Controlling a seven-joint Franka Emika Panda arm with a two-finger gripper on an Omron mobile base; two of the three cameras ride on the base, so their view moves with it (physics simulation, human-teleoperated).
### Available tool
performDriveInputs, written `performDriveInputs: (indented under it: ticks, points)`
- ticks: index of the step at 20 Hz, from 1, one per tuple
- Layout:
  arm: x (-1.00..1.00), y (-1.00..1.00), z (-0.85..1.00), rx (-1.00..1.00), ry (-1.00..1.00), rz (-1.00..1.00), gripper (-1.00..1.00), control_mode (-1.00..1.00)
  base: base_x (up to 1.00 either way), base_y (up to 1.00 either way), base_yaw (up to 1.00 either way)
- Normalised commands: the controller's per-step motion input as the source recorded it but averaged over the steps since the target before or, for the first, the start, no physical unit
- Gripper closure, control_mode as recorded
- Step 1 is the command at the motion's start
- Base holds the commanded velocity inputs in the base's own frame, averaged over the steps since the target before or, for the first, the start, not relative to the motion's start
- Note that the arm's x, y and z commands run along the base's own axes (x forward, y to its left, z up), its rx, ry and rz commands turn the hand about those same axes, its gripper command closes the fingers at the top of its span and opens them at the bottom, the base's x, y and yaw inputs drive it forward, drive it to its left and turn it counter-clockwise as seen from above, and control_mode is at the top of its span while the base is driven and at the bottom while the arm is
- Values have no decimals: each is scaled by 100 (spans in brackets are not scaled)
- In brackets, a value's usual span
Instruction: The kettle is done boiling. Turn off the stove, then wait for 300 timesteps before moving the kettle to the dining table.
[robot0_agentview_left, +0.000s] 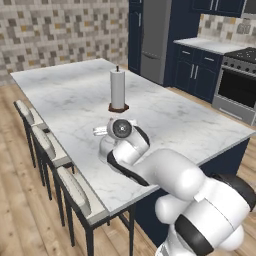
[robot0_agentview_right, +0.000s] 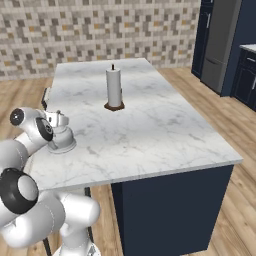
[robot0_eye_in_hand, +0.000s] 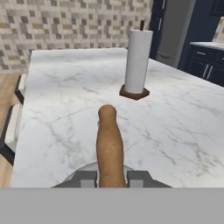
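Kettle (robot0_agentview_right: 61, 141) sits on the dining table (robot0_agentview_left: 165, 117), near its near edge, well short of the paper-towel roll (robot0_agentview_left: 117, 89) farther along the top. Gripper (robot0_eye_in_hand: 111, 178) is pinched on the kettle's brown handle (robot0_eye_in_hand: 109, 146), fingers either side of it. Stove (robot0_agentview_left: 239, 80) stands far right, across the aisle. Judged step: placing, nearly done. Next move calls for spreading the fingers and lifting straight off, without tipping the kettle.
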Motion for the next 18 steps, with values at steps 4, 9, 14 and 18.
performDriveInputs:
  ticks: [4, 9, 14, 18]
  points:
    - [0, 14, -19, 0, -7, 0, 100, -100, 0, 0, 0]
    - [0, 10, -20, 0, -4, 0, 100, -100, 0, 0, 0]
    - [0, 6, -20, 0, 0, 0, 100, -100, 0, 0, 0]
    - [7, 3, -15, 0, 0, 0, 100, -100, 0, 0, 0]
